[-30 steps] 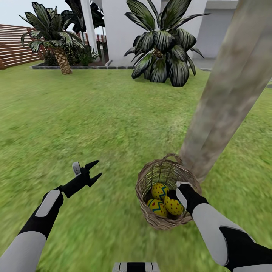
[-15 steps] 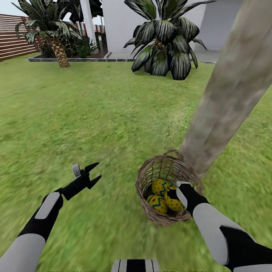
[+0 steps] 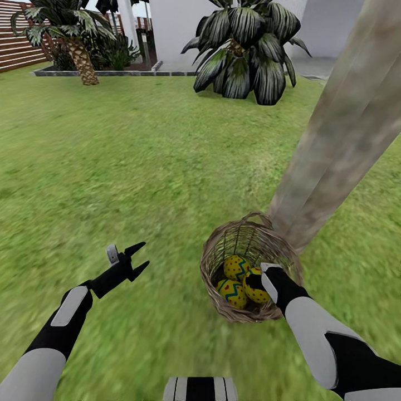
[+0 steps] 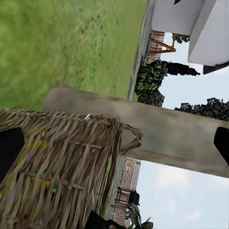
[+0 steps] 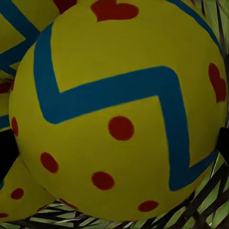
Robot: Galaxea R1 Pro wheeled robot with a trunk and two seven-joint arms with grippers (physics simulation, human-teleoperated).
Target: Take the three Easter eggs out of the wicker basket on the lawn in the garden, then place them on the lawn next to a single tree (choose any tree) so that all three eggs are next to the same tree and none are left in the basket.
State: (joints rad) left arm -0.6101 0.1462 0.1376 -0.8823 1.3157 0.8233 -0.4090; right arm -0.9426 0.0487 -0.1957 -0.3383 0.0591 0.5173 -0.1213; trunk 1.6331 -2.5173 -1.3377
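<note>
The wicker basket (image 3: 217, 257) stands on the lawn (image 3: 139, 167) against the foot of the thick grey-brown tree (image 3: 334, 145). Three yellow Easter eggs lie inside: one at the back (image 3: 236, 266), one at the front (image 3: 232, 293), one on the right (image 3: 256, 289). My right gripper (image 3: 254, 282) reaches into the basket at the right-hand egg (image 5: 119, 105), which looms between its spread, open fingers. Left of the basket, my left gripper (image 3: 138, 258) hovers open above the grass with nothing in it; its camera looks at the basket's wall (image 4: 57, 167) and the tree trunk (image 4: 167, 133).
A large dark-leaved plant (image 3: 250, 44) and a short palm (image 3: 72, 39) stand far back by the white house (image 3: 172, 22) and the slatted fence (image 3: 16, 50). Open grass stretches left of the basket and around the trunk.
The view has tilted down, so everything on the ground sits higher in the picture. My right gripper has sunk a little deeper into the basket, onto the right-hand egg. The left gripper holds its pose.
</note>
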